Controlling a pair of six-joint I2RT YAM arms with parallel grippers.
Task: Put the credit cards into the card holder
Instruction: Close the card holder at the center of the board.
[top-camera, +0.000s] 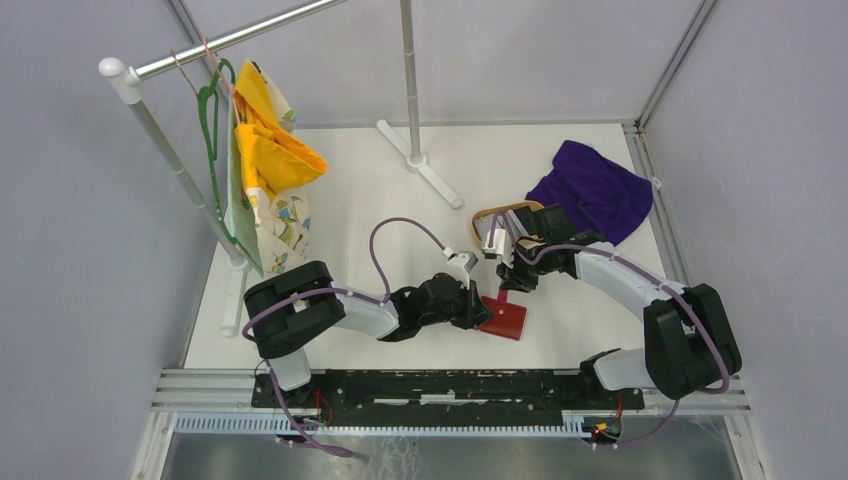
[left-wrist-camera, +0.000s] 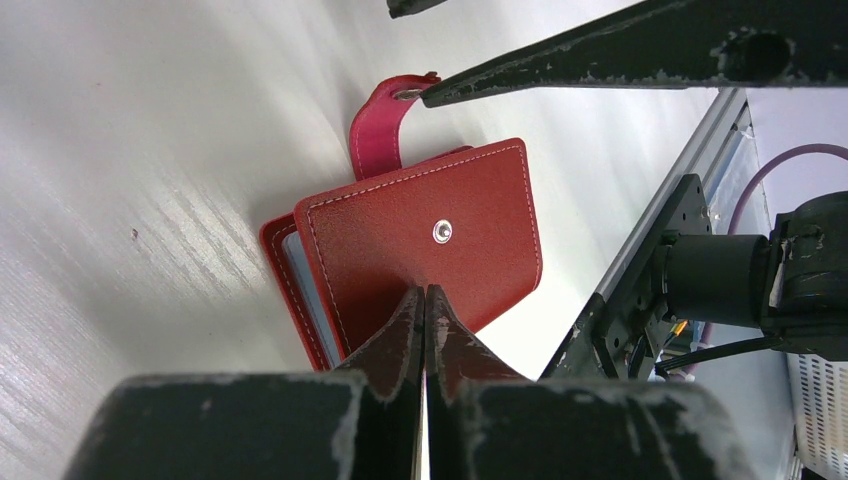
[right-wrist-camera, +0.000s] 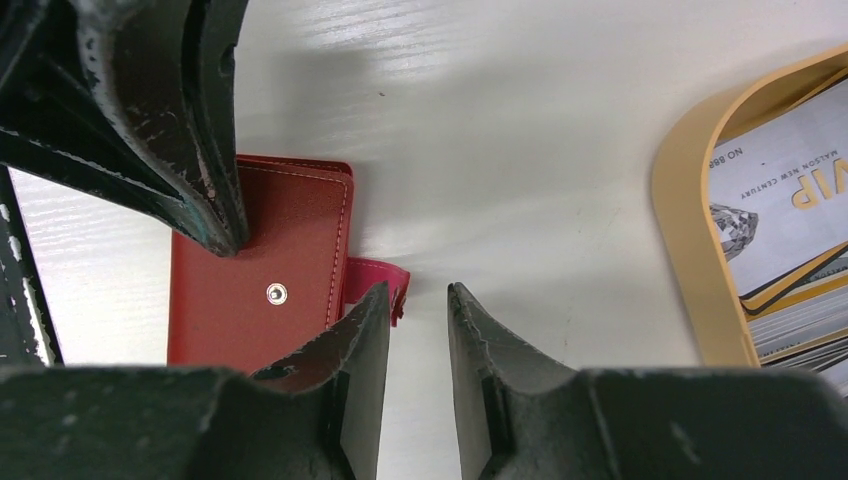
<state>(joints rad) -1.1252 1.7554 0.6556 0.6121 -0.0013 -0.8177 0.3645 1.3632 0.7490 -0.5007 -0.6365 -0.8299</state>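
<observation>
The red card holder (left-wrist-camera: 420, 240) lies closed on the white table, its pink snap tab (left-wrist-camera: 380, 130) undone and sticking out. A pale blue card edge (left-wrist-camera: 298, 280) shows between its covers. My left gripper (left-wrist-camera: 425, 292) is shut, its tips resting on the holder's cover with nothing between them. My right gripper (right-wrist-camera: 418, 290) is open just past the holder (right-wrist-camera: 260, 290), its left finger beside the tab (right-wrist-camera: 375, 278) and the tab's end showing between the fingers. More credit cards (right-wrist-camera: 790, 200), a whitish one over a black one, lie in the tan tray (right-wrist-camera: 690, 250). In the top view both grippers meet at the holder (top-camera: 503, 318).
The tan tray (top-camera: 497, 212) sits behind the right arm, with a purple cloth (top-camera: 592, 190) beyond it. A clothes rack with a green hanger (top-camera: 212, 110) and yellow cloth (top-camera: 270, 150) stands at the back left. A rack foot (top-camera: 425, 165) is at the back middle.
</observation>
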